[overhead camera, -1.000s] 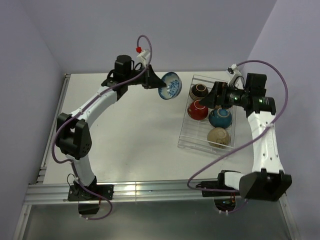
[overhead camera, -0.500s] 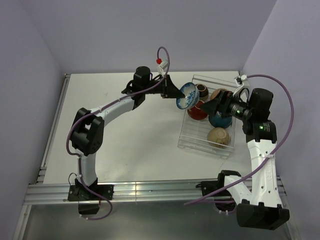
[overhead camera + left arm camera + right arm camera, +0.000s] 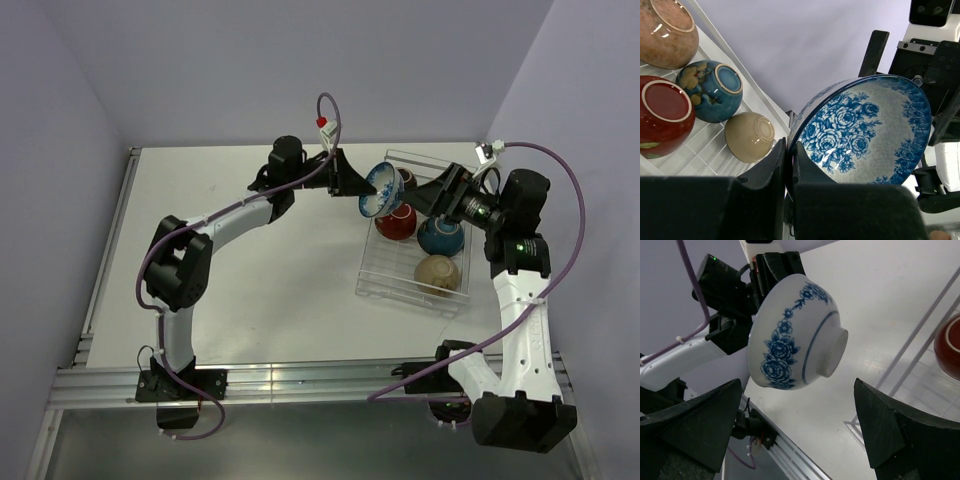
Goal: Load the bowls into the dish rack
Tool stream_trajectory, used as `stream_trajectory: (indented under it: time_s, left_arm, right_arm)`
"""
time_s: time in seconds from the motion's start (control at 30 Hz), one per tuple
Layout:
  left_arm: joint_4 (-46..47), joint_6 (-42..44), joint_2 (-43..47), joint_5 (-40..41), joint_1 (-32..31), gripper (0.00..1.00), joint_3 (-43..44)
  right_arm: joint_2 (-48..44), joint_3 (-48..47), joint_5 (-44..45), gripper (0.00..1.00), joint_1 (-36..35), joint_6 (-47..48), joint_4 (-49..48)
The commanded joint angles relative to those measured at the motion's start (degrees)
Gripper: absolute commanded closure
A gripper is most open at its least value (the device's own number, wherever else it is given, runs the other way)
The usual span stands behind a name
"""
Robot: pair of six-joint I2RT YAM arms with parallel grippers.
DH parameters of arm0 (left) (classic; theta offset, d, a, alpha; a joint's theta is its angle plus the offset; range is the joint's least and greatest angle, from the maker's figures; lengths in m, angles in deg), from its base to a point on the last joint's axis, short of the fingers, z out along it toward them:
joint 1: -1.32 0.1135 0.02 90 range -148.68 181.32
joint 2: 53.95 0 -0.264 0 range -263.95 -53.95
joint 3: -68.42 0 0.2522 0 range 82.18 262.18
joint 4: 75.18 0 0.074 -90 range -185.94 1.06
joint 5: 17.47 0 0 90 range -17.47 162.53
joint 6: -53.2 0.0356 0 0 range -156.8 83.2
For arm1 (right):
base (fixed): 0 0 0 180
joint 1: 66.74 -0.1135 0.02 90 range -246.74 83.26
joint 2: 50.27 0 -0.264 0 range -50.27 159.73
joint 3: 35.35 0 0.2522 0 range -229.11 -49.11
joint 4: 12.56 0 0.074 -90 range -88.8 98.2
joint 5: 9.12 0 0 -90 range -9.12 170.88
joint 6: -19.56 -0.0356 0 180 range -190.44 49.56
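Left gripper (image 3: 789,150) is pinched tight on the rim of the blue-and-white rose-patterned bowl (image 3: 865,130). Over the last second it has swung that bowl rightward across the table. The bowl now hangs tipped on its side in the air at the far left corner of the clear dish rack (image 3: 385,268), not yet in it. Right gripper (image 3: 437,192) has shifted above the rack and now faces the bowl's foot, jaws spread wide and holding nothing. To me that looks like a handover or a straight drop-in coming. Red bowl (image 3: 397,222), blue bowl (image 3: 440,237) and beige bowl (image 3: 437,272) already sit upturned in the rack. No brand, label or lettering is readable anywhere.
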State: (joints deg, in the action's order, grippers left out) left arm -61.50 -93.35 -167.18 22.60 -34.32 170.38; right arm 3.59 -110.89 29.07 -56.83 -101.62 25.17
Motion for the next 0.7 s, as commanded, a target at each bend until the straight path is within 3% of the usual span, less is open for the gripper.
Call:
stream_trajectory:
  time_s: [0.0,0.67]
  left_arm:
    - [5.8,-1.5,0.8,-1.1,-0.7,1.00,0.3]
    - [4.0,0.7,1.3,-1.0,-2.2,1.00,-0.5]
  right_arm:
    - [-1.1,-0.4,-2.3,0.00,0.2,-4.4,-6.1]
    - [1.2,3.0,-3.3,0.03,-3.8,-6.4,-7.9]
